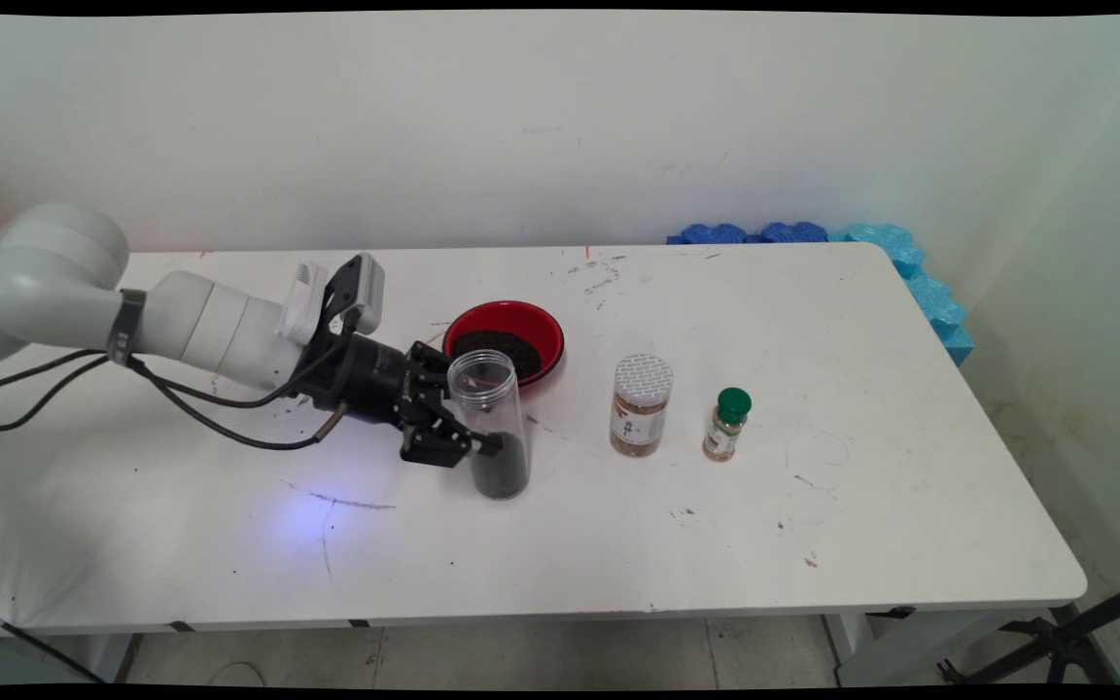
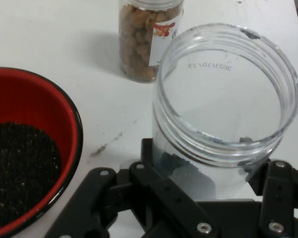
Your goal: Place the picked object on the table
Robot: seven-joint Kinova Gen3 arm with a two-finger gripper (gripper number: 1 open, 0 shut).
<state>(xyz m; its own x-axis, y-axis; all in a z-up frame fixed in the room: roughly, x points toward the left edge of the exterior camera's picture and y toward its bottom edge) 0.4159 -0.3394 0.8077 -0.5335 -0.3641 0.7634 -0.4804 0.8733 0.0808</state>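
The white table (image 1: 813,544) carries four containers, and the arm reaches in low from its left edge. Near the middle, slightly toward the left, the black gripper (image 1: 482,428) is clenched around one clear open-topped jar (image 1: 496,428), standing upright on the table with dark grains filling its lower part. The fingers sit low on the jar's wall, near the level of the grains.

Just behind the jar, toward the far edge, is one red bowl (image 1: 505,335) with a black rim, holding the same kind of dark grains. The jar has no lid, so any tilt or jolt could spill grains onto the table; a swing toward the far edge could knock the bowl, which stands very near.

To the right of the jar, apart from it, stands one spice jar with a silver-grey cap (image 1: 640,405) and brown contents. Further toward the right edge stands one smaller spice bottle with a green cap (image 1: 726,424).
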